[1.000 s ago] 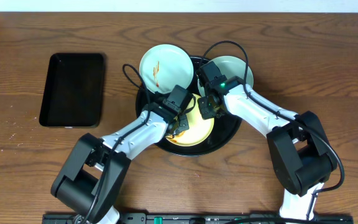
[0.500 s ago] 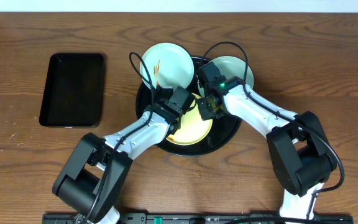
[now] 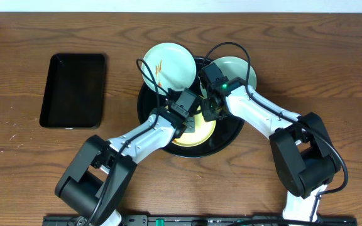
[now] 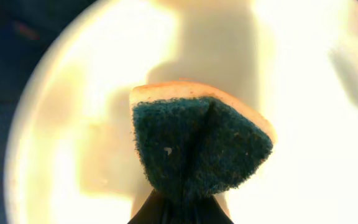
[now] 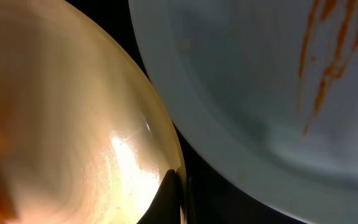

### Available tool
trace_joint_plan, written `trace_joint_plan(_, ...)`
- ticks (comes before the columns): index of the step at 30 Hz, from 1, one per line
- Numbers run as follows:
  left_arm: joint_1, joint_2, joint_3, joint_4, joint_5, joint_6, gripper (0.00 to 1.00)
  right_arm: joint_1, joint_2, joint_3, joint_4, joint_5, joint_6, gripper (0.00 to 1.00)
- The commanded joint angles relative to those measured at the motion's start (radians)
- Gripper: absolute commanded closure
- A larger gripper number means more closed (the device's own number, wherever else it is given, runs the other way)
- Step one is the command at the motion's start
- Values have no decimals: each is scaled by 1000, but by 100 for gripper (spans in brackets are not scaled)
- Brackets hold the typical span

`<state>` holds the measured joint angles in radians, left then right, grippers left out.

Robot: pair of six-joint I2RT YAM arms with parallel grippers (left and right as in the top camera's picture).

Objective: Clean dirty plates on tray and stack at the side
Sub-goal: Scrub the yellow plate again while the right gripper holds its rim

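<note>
Yellow plate (image 3: 203, 133) wipe, on the black tray (image 3: 234, 133).
Clamps sponge (image 4: 197, 146) in left jaws, holds right jaws closed at rim; next likely calls for lifting plate aside onto counter (image 3: 307, 63), then scrubbing streaked blue plate (image 3: 168, 63).

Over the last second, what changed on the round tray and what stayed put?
The left gripper, shut on the sponge, slid slightly forward across the yellow plate. The right gripper stayed pinched on that plate's rim. The streaked blue plate, the other blue plate and the tray did not move.
</note>
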<state>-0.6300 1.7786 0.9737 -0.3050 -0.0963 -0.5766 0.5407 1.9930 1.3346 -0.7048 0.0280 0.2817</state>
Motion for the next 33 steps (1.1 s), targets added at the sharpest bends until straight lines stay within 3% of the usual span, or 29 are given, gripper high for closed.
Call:
trace_joint_plan(1, -11, 16, 1, 0, 193, -100, 93, -2, -11, -8, -10, 39, 10, 99)
trace_joint_plan(6, -18, 16, 1, -5, 209, -106, 92, -2, -11, -8, -11, 39, 10, 99)
trace_joint_plan(10, -16, 16, 1, -16, 200, -10, 93, -2, -11, -8, -19, 39, 10, 99)
trace_joint_plan(19, -4, 16, 1, -84, -16, 12, 93, -2, -11, -8, -22, 39, 10, 99)
trace_joint_plan(28, 19, 16, 1, -80, -406, 182, 93, -3, -11, -8, -29, 39, 10, 99)
trace_joint_plan(33, 25, 16, 1, -36, -496, 270, 93, -3, -11, -8, -29, 39, 10, 99)
